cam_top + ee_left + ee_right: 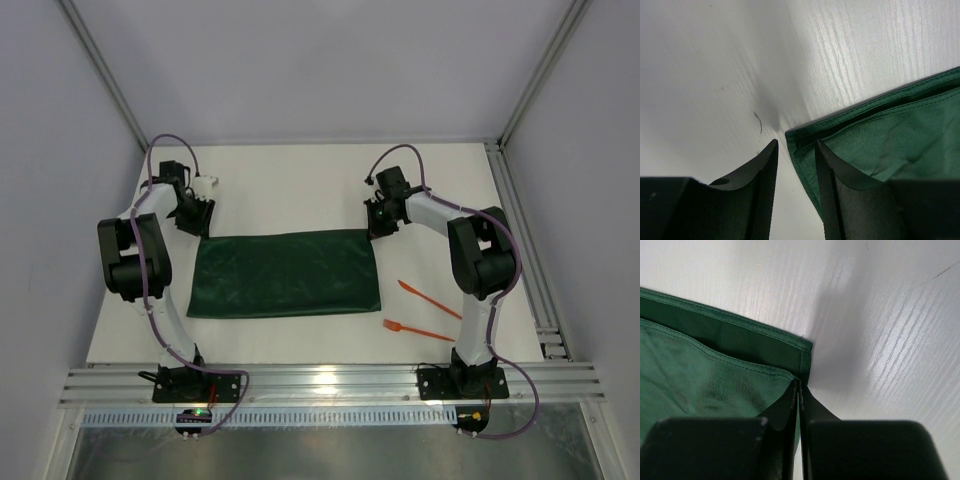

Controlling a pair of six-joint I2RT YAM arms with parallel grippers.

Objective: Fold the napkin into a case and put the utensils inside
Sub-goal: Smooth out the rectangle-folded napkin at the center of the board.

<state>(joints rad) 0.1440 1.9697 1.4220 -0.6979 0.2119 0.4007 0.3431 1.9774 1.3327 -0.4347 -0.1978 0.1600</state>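
The dark green napkin (285, 272) lies folded in half as a wide flat oblong in the middle of the table. My left gripper (200, 222) is at its far left corner, open, its jaws low over the cloth's left edge (890, 130) with nothing pinched. My right gripper (375, 225) is at the far right corner, shut on the upper layer's corner (700, 375). Two orange utensils lie right of the napkin: a plain slender one (430, 300) and a fork (418, 331) nearer the front. No narrow case is in view.
The white table (300, 180) is boxed in by grey walls. Aluminium rails run along the near edge (330, 385) and the right side (525, 240). Both arm bases stand on the near rail.
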